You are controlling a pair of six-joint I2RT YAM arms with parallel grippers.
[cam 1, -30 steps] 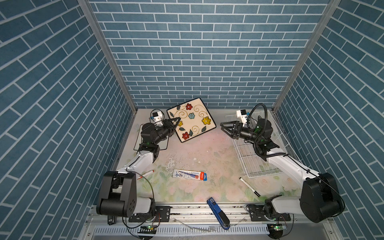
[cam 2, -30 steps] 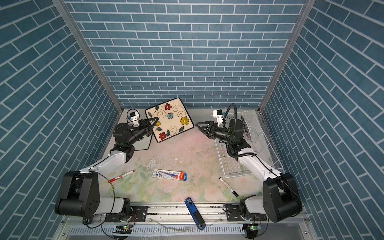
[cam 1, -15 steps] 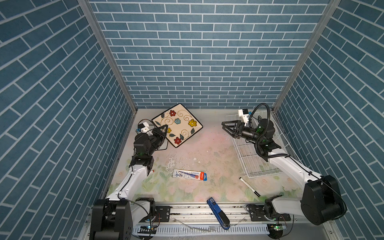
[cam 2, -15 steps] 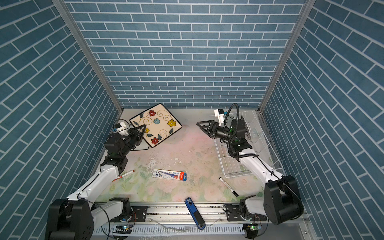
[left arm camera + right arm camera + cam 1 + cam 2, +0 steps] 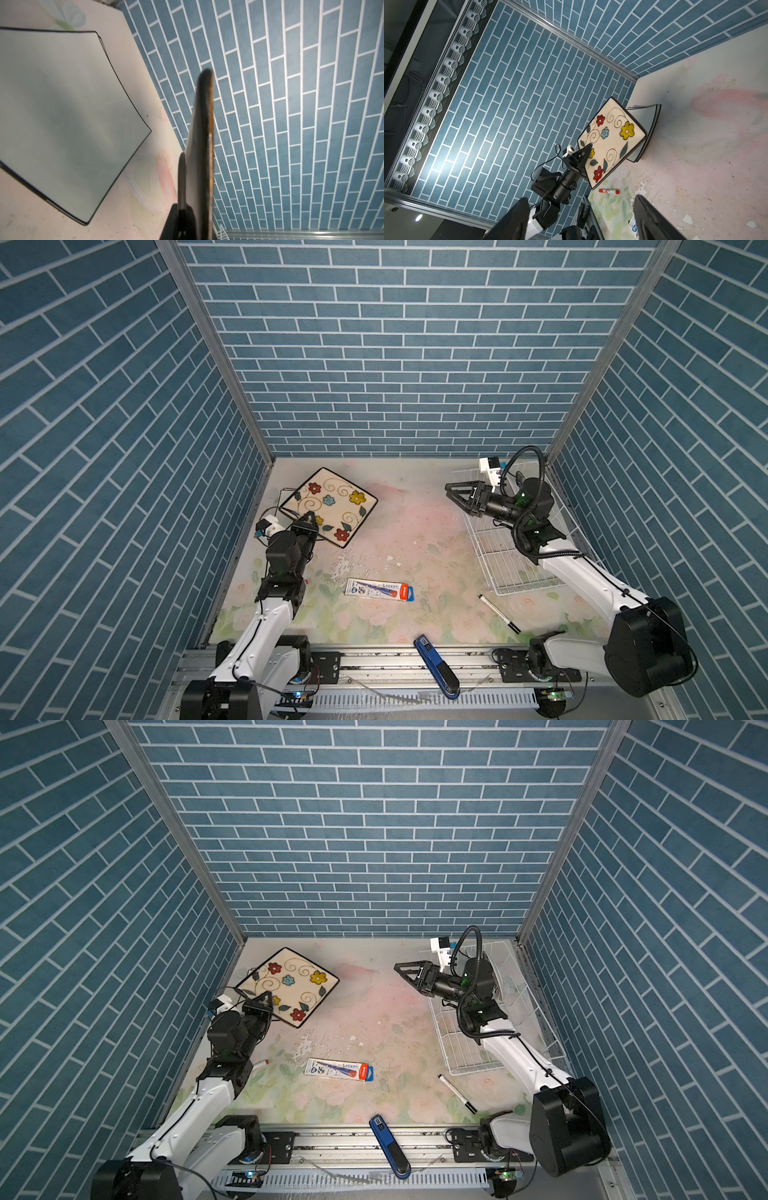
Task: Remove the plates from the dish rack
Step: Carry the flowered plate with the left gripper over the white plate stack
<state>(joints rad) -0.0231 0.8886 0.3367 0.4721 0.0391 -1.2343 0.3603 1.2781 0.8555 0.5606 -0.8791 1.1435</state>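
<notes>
Square cream ceramic plate, glossy, with a thin black rim, red, blue and yellow painted flowers, dark leaves and fine swirls. It sits off the tabletop, tilted, at the far left near the back wall. Left fingers, black and tapered, are pinched together on its near edge.

Under it are plain white square plates with thin black rims and inward-curved sides, stacked flat on the tabletop; two rims show.

White wire dish rack is well apart at the right: rectangular, thin grid floor, raised sides, partly hidden by the right arm.

Right fingers are spread wide, gripping nothing, in the air just beside the rack's far left corner.

Tabletop has a faded floral print with chipped patches. On it lie a flat pen pack mid-front, a slim black-capped marker near the rack and a small red marker by the left arm.
</notes>
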